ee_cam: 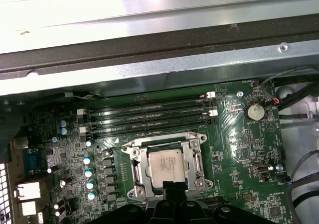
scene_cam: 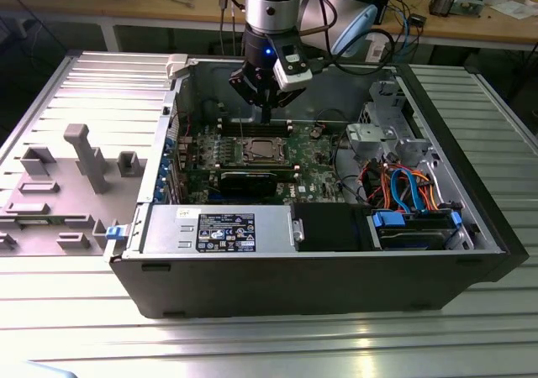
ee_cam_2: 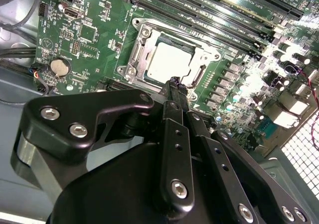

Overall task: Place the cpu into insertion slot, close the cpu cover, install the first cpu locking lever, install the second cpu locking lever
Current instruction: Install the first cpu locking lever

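The cpu (ee_cam: 167,165) (ee_cam_2: 172,62), a flat silver square, lies in the insertion slot (ee_cam: 198,140) on the green motherboard. The contact field is hidden under it. The silvery cpu cover (ee_cam: 138,173) (ee_cam_2: 141,55) lies flat around the chip, framing it through its window. A thin metal lever stands upright at the socket's left side, and I cannot tell whether the other is latched. My gripper (ee_cam_2: 177,83) (ee_cam: 169,185) (scene_cam: 264,107) hangs above the socket's edge, fingers together and holding nothing. In the exterior view the socket (scene_cam: 259,149) sits right below the gripper.
Long black memory slots (ee_cam: 149,117) run beside the socket, with a coin battery (ee_cam: 254,111) nearby. The open case holds a power supply (scene_cam: 214,227) at the front and a drive cage with coloured cables (scene_cam: 403,185). A grey fixture plate (scene_cam: 76,160) stands at the exterior view's left.
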